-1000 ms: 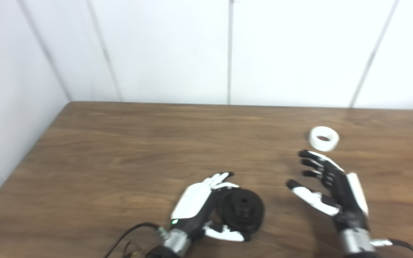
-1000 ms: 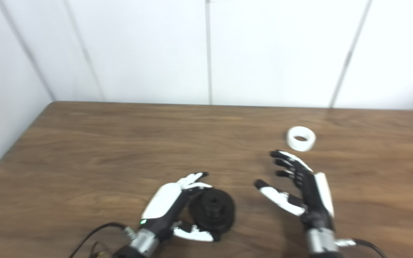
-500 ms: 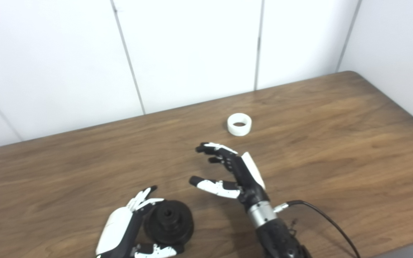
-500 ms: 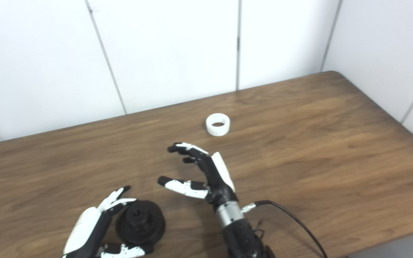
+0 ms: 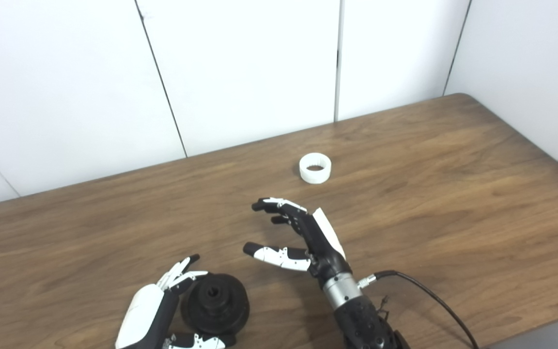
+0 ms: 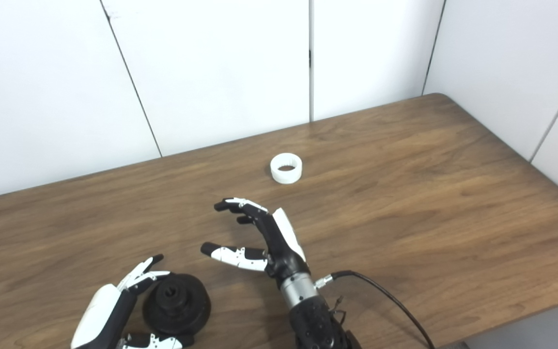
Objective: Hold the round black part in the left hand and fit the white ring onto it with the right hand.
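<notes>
The round black part point(image 5: 216, 303) lies flat on the wooden table point(image 5: 453, 194) near the front edge, also in the right eye view point(image 6: 176, 304). My left hand point(image 5: 153, 310) cups it from the left, fingers nearly straight along its side and thumb in front of it; it is partly closed. The white ring point(image 5: 315, 168) lies on the table farther back, also in the right eye view point(image 6: 286, 168). My right hand point(image 5: 303, 237) is open and empty, fingers spread, between the black part and the ring, well short of the ring.
A black cable point(image 5: 429, 300) runs from my right wrist to the table's front edge. White wall panels point(image 5: 240, 63) stand behind the table and along its right side. The table's right corner point(image 5: 468, 97) is in view.
The whole picture has swung to the right, so the camera moved. Both hands keep nearly the same poses; the ring and the black part have not moved on the table.
</notes>
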### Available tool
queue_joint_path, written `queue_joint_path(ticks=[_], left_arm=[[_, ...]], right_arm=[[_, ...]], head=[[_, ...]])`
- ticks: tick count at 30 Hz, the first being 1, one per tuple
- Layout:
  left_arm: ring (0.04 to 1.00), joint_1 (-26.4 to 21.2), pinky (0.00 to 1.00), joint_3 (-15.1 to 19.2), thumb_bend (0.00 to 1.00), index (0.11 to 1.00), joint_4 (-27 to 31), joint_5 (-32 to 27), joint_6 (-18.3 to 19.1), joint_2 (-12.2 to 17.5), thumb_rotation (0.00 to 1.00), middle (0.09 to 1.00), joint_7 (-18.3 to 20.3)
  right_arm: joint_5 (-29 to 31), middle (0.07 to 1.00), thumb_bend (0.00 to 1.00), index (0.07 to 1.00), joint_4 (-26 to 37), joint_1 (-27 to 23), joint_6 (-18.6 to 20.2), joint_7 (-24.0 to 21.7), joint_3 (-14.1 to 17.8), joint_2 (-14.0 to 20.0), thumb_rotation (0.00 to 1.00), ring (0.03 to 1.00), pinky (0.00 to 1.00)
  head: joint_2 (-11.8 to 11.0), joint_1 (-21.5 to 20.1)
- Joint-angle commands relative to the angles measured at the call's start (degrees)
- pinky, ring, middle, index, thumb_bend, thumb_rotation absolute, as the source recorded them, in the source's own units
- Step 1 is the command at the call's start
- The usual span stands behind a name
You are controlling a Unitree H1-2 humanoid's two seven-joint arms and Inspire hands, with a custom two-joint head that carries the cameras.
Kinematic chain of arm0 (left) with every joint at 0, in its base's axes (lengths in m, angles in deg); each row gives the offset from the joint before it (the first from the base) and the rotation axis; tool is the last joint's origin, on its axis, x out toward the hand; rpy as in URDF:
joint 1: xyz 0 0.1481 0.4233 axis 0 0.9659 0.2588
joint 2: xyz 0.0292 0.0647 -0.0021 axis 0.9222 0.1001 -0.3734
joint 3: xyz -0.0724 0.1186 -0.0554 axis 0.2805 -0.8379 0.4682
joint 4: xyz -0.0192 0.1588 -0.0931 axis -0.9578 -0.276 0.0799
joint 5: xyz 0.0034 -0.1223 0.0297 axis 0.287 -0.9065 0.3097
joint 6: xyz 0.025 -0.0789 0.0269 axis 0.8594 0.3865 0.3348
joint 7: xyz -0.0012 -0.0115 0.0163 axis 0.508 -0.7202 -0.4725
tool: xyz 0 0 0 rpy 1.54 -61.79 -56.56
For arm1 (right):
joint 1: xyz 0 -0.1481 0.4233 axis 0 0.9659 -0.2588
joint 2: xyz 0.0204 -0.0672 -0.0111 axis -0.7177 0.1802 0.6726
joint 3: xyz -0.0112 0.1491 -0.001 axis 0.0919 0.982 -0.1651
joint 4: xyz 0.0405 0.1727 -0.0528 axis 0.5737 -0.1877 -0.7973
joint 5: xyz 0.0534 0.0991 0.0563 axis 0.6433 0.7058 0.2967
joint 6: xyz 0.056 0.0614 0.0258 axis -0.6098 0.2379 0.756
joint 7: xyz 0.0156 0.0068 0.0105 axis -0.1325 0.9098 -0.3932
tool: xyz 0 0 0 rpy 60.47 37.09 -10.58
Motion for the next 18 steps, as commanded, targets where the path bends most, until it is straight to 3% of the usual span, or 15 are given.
queue_joint_path(ticks=[1, 4, 7, 18], left_arm=[[0.962, -0.32, 0.93, 0.32, 0.82, 0.600, 1.32, 0.11, 0.33, 0.35, 0.26, 0.952, 0.49], [0.965, -0.31, 0.92, 0.39, 0.82, 0.600, 1.11, 0.22, 0.16, 0.23, 0.26, 0.955, 0.47], [0.965, -0.34, 0.93, 0.49, 0.81, 0.600, 1.15, 0.24, 0.21, 0.03, 0.26, 0.956, 0.48], [0.962, -0.12, 0.94, 0.31, 0.81, 0.607, 0.64, 0.43, -0.27, -0.02, 0.28, 0.956, 0.59]], right_arm=[[-0.22, 0.816, 0.70, 0.720, 1.27, -3.08, -2.20, 1.03, 0.97, 0.68, 0.34, 0.779, 0.70], [-2.54, 0.805, 0.70, 0.719, 1.72, -4.75, -0.92, 1.70, 2.58, 2.65, 0.33, 0.770, 0.70], [-6.06, 0.816, 0.71, 0.710, 3.22, -6.56, 2.70, 1.70, 4.14, 4.51, 0.33, 0.801, 0.76], [-14.14, 0.844, 0.72, 0.757, 4.05, -13.15, 7.72, 2.39, 7.44, 10.93, 0.39, 0.814, 0.68]], head=[[-0.16, 0.10], [-0.18, 0.31], [-0.30, 0.48], [-0.51, 0.81]])
